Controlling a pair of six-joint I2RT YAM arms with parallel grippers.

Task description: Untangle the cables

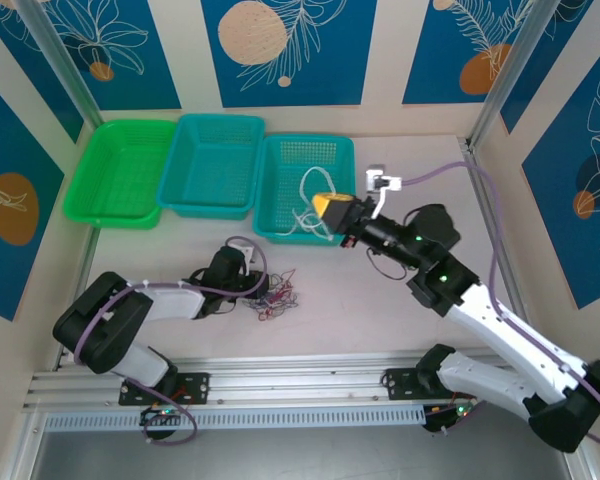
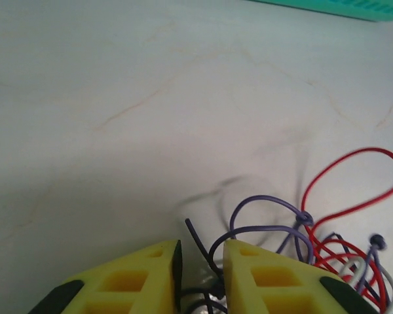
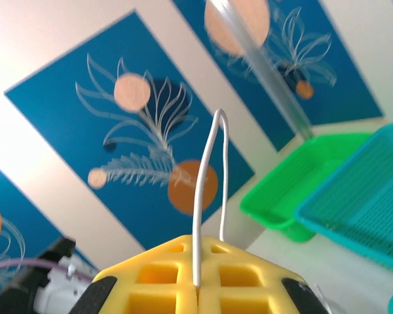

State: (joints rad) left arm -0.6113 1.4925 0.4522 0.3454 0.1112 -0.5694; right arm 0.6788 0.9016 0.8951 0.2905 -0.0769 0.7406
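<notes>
Ahead of my left pincer, narrowly parted astride a black cable: bare smooth surface; my right pincer clamps a white cable.

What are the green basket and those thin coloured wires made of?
The green basket looks like moulded plastic, slightly glossy, with a finely perforated floor. The cables have smooth, shiny plastic-looking sheathing; their springy loops hint at a metal core, which isn't visible.

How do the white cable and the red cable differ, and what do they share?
The white cable is pinched in the shut right claw, above a teal basket; the red cable lies free on the table. The white cable forms a narrow loop; the red cable spreads in a wide loop, snarled with purple cables. Both are thin, flexible wires.
</notes>
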